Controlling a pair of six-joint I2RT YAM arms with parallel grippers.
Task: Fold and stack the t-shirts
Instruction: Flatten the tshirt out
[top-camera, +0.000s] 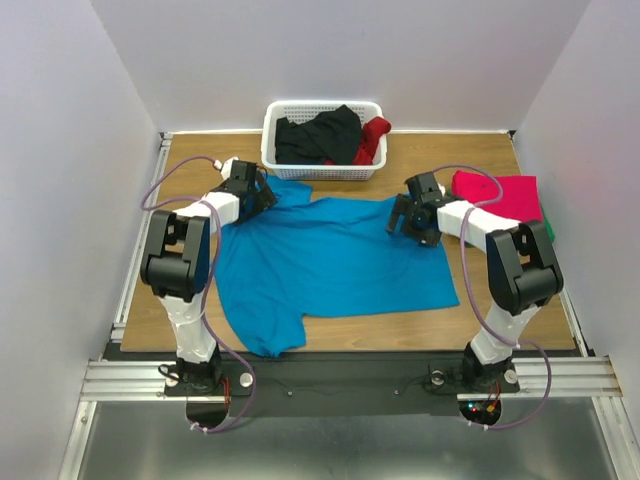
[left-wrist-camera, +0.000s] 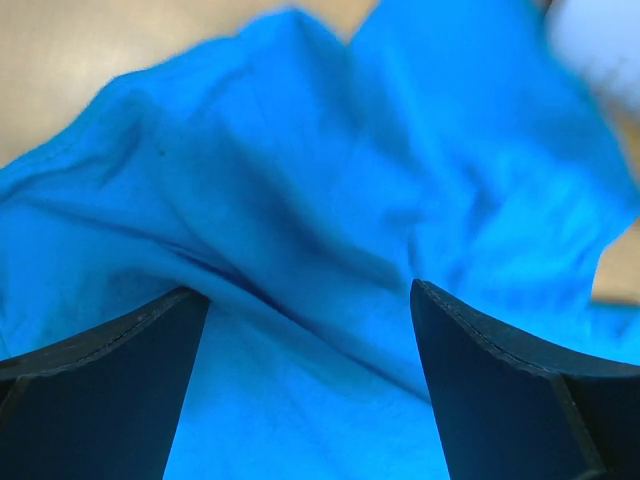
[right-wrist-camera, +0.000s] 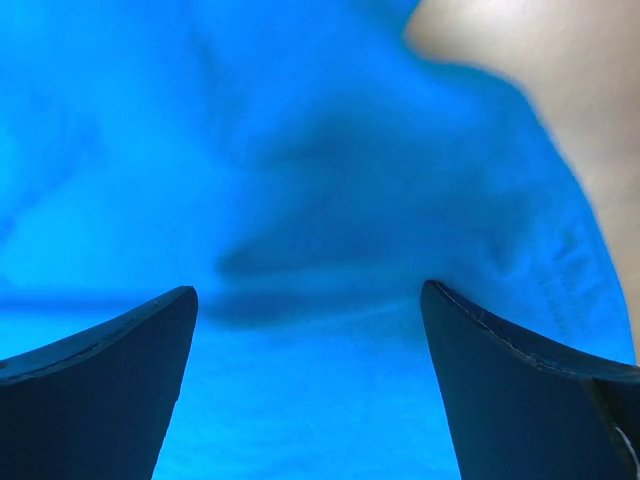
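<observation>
A turquoise-blue t-shirt (top-camera: 320, 262) lies spread on the wooden table, wrinkled, with one sleeve hanging toward the near edge. My left gripper (top-camera: 262, 197) is open over its far left corner; the wrist view shows blue cloth (left-wrist-camera: 310, 250) between the spread fingers (left-wrist-camera: 110, 380). My right gripper (top-camera: 402, 222) is open over the shirt's far right part; blue cloth (right-wrist-camera: 310, 200) fills that wrist view. A folded magenta-red shirt (top-camera: 500, 195) lies at the right on a green one (top-camera: 548, 228). A black shirt (top-camera: 318, 135) and a dark red shirt (top-camera: 372, 138) lie in the basket.
The white lattice basket (top-camera: 324, 172) stands at the far middle of the table (top-camera: 190, 170). White walls close in on both sides and the back. A metal rail runs along the near edge.
</observation>
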